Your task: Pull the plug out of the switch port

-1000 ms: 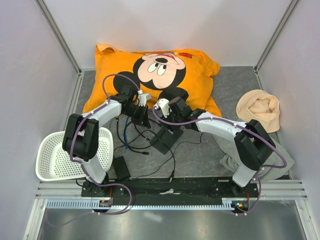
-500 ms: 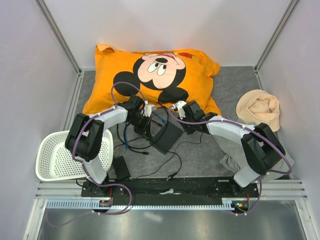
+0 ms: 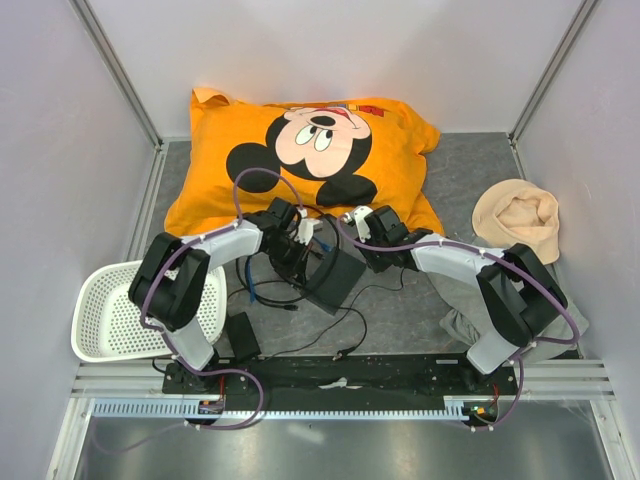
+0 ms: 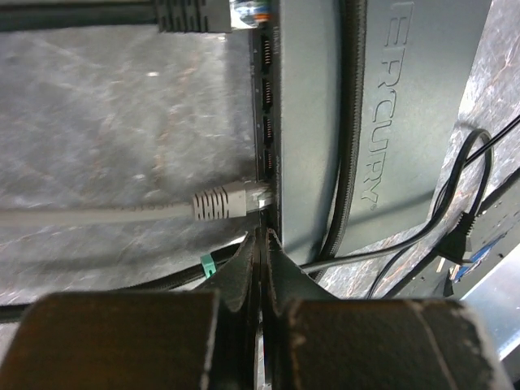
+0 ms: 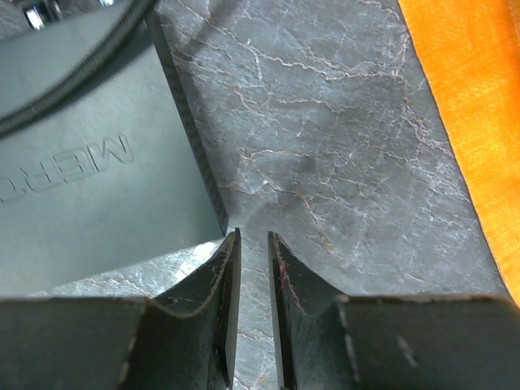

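The switch is a flat black box with raised lettering, also seen in the top view as the switch between both arms. A grey plug on a grey cable sits in a switch port in its left edge. My left gripper is shut with nothing between its fingers, its tips just below that plug at the box's corner; from above the left gripper is at the box's far left side. My right gripper is narrowly open over bare floor beside the switch corner.
A black plug lies near the top ports. Thin black cables trail off the box. An orange pillow lies behind, a white basket at left, a small black power brick near the front, a beige hat at right.
The right gripper has closed down, the left has stayed fully shut. The left gripper has moved nearer, up to the switch; the right gripper has pulled back off the box to its right corner.
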Available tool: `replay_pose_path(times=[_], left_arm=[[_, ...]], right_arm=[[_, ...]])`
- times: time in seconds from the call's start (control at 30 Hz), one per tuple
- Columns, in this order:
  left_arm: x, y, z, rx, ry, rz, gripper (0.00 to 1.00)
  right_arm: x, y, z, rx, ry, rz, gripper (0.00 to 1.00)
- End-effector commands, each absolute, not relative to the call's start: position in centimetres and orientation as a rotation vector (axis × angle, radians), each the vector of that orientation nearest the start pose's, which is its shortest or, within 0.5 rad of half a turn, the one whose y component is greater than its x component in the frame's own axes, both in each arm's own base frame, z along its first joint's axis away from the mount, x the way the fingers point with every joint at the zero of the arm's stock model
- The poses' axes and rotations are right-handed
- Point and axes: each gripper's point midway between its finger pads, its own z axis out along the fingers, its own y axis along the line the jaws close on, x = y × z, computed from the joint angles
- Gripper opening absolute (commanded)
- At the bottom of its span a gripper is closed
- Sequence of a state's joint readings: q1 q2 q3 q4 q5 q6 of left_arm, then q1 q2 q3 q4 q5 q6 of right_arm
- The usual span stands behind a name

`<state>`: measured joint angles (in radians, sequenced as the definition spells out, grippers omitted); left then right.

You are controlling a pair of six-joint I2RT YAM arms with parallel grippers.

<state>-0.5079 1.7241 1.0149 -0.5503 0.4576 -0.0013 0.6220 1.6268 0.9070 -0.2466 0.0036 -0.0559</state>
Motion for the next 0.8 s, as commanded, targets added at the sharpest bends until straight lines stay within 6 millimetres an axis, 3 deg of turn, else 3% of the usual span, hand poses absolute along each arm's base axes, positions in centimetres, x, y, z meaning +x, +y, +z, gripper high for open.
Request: replay_pose_path(times=[0.0,0.2,0.47,0.6,0.77], left_arm=[[21.9,-24.1,3.0,0.978,2.719,-0.802,0.02],[20.5,-26.9,3.7,1.07,2.685,-0.895,0.02],[20.7,-30.0,4.5,1.149,2.64,-0.952,0.02],[21.5,-29.5,5.7,1.17,2.607,-0.904,0.02],[22.6,-27.4,6.7,1.109,2.59,-0.872,0.02]], right_arm=[[30.3,22.1,3.8,-0.837,2.375,0.272,0.27],[30.0,22.3,4.1,-0.846,2.366,0.307,0.29],[30.9,21.3,3.9,-0.764,2.4,0.294,0.3],[33.2,18.2,6.3,-0.584,2.426,0.248,0.27],[31.4,17.4,7.2,-0.66,2.425,0.262,0.26]])
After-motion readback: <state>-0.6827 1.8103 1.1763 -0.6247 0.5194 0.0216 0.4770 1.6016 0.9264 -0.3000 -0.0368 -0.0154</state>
